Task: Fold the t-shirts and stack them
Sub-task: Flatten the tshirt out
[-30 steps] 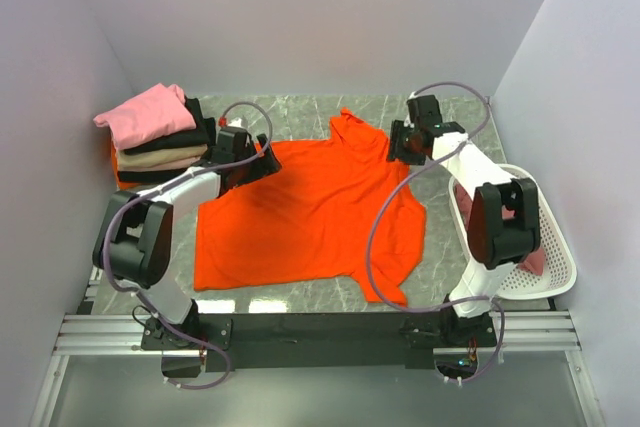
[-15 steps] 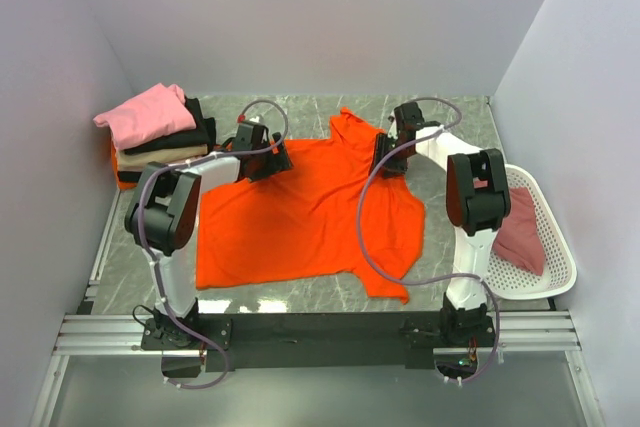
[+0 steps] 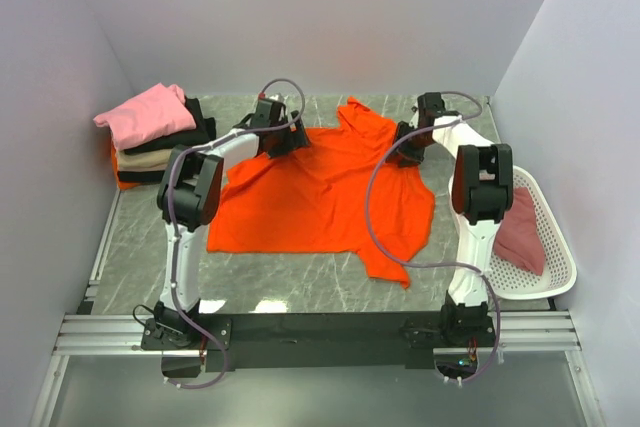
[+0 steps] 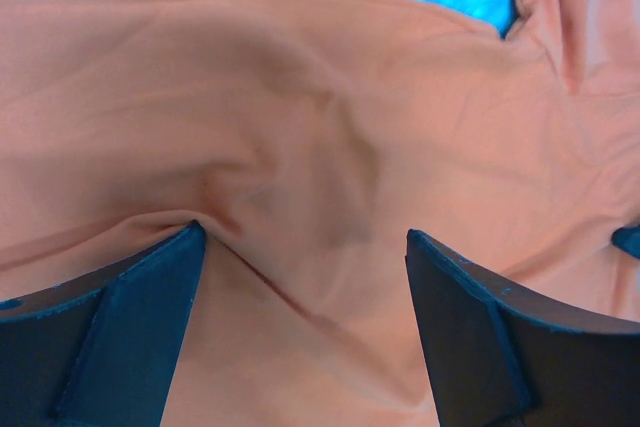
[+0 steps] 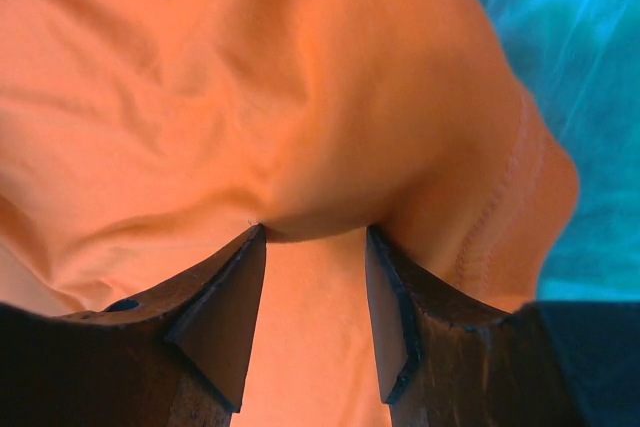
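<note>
At the far edge of the orange t-shirt (image 3: 320, 202), the left gripper (image 4: 300, 237) is released, the right gripper (image 5: 315, 232) unclear over a pucker, so pulling could drag 1 side askew.

White lattice basket (image 3: 530, 285) at right, grey marble tabletop (image 3: 290, 282)

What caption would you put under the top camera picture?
Left gripper and right gripper rest on a spread orange shirt; folded stack left, basket right.

3 plain pale walls (image 3: 300, 17) enclose a grey marble-patterned table (image 3: 290, 282) under soft, even light
</note>
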Motion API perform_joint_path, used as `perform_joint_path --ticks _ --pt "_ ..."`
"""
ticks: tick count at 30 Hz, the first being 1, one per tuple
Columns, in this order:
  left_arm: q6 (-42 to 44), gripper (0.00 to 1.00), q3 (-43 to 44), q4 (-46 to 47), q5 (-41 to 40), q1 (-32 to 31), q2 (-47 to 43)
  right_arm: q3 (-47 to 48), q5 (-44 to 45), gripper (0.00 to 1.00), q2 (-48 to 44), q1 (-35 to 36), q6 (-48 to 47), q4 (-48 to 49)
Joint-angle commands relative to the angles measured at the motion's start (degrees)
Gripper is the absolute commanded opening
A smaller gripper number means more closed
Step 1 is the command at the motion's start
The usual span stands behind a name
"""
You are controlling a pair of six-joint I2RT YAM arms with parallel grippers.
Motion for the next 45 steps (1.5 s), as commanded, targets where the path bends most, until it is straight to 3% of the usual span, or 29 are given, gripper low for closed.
perform_joint_path --ticks 1,8,13,17,19,22,26,29,38,45 --pt "0.6 0.88 7.0 -3.7 2.0 -0.4 4.7 6.1 1.0 0.52 2.8 -0.6 -0.3 -3.2" --pt "1.7 0.88 24.7 -9.2 2.0 -0.2 14.3 16.1 0.2 0.52 7.5 -2.4 -0.8 -7.0" --pt "2.9 0.89 28.1 -7.7 1.4 0.0 14.1 22.4 -2.9 0.52 8.9 -2.3 -2.8 -9.1" --pt "5.0 0.92 16.5 -0.2 -2.9 -1.6 2.6 13.6 -4.1 0.52 -0.6 -2.0 -2.1 -1.9" --pt "6.1 0.93 10.0 2.6 -6.7 -2.7 -7.7 6.4 -4.5 0.52 -8.2 -2.0 -1.3 2.6" --pt "4.1 0.93 -6.8 7.7 -13.5 -3.9 -22.9 -3.6 -4.5 0.52 -18.5 -1.9 -0.2 6.9" --pt "-2.2 0.93 -27.8 2.2 -23.4 -3.9 -36.6 -15.8 -3.4 0.52 -30.4 -1.2 1.3 10.4" --pt "-6.3 0.94 -37.9 -3.0 -27.3 -3.7 -43.2 -24.4 -1.5 0.52 -38.9 0.1 2.5 12.0" --pt "-12.8 0.86 -52.8 -8.6 -30.5 0.4 -54.9 -39.3 5.8 0.52 -57.6 9.2 3.0 9.5" --pt "-13.4 0.8 -56.0 -6.1 -27.8 3.9 -54.1 -45.1 6.2 0.52 -63.4 10.5 3.9 9.1"
